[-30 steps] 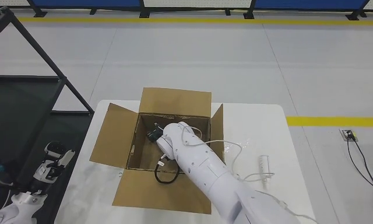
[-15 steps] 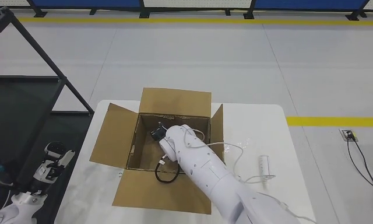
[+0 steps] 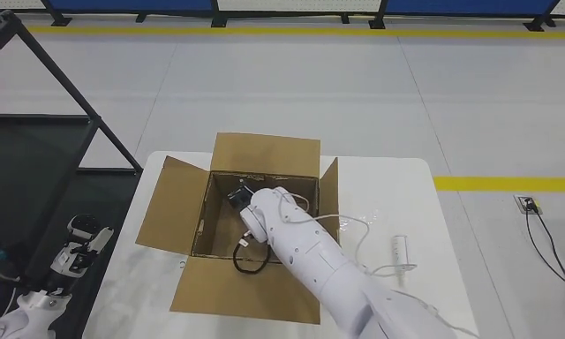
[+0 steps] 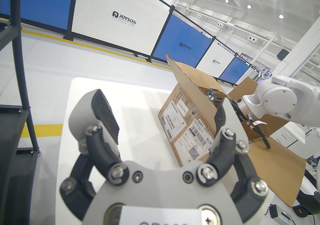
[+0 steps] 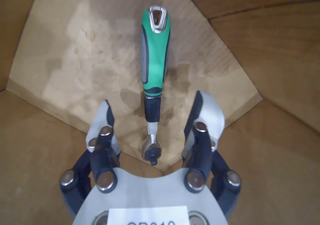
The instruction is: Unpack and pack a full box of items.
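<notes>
Our right gripper (image 5: pixel 153 102) hangs low inside the box (image 5: pixel 75 36), its fingers apart and clamped on nothing. They stand either side of the ratchet wrench (image 5: pixel 154 56), level with the black collar where the green handle meets the steel neck.

The step in hand, as we judge it, is lifting this wrench out of the box. To do it well, we would go down until the pads bracket the collar or the lowest part of the handle, not the thin neck, which gives them little to bite on. We would close across the wrench's narrow width and keep it centred between the pads. A grip this close to the head may let the long handle droop, so we would lift slowly and straight up, away from the box walls.

The wrench lies flat on the box floor. Its head points into a corner and its handle runs out toward the middle. It is the one item we can make out inside.

The box stands on the worktop (image 3: pixel 388 189) with its flaps folded outward. A small white item (image 3: pixel 400 249) lies on the worktop just beside the box.

Our left gripper (image 4: pixel 163 112) is well apart from the box, off its side, with its fingers spread and nothing between them.
</notes>
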Tool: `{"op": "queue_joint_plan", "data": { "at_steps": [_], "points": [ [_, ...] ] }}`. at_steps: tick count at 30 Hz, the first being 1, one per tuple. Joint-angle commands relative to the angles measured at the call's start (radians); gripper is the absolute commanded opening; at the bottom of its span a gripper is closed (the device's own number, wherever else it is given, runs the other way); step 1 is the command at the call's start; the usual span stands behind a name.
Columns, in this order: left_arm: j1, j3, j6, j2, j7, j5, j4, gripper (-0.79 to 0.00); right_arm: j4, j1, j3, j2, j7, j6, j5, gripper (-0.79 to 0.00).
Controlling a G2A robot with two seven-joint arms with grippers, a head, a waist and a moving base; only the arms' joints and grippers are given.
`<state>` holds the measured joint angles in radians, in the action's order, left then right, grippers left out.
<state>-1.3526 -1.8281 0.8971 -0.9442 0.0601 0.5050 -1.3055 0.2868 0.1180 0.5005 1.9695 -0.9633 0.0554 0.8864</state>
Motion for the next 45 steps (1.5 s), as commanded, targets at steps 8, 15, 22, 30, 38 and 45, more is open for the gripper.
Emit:
{"op": "queue_joint_plan", "data": {
  "at_steps": [8,15,22,30,38,45],
  "points": [
    [0.000,0.000,0.000,0.000,0.000,0.000,0.000,0.000,0.290,0.074,0.016,-0.067,-0.038,0.108,0.120,0.000],
    [0.000,0.000,0.000,0.000,0.000,0.000,0.000,0.000,0.918,0.337,0.133,-0.234,-0.258,0.209,0.427,0.000],
    [0.000,0.000,0.000,0.000,0.000,0.000,0.000,0.000,1.208,0.513,0.234,-0.305,-0.375,0.183,0.588,0.000],
    [0.000,0.000,0.000,0.000,0.000,0.000,0.000,0.000,1.201,0.532,0.246,-0.305,-0.333,0.165,0.582,0.000],
    [0.000,0.000,0.000,0.000,0.000,0.000,0.000,0.000,1.363,0.595,0.318,-0.314,-0.300,0.157,0.626,0.000],
    [0.000,0.000,0.000,0.000,0.000,0.000,0.000,0.000,1.592,0.725,0.398,-0.333,-0.251,0.171,0.721,0.000]
  ]
}}
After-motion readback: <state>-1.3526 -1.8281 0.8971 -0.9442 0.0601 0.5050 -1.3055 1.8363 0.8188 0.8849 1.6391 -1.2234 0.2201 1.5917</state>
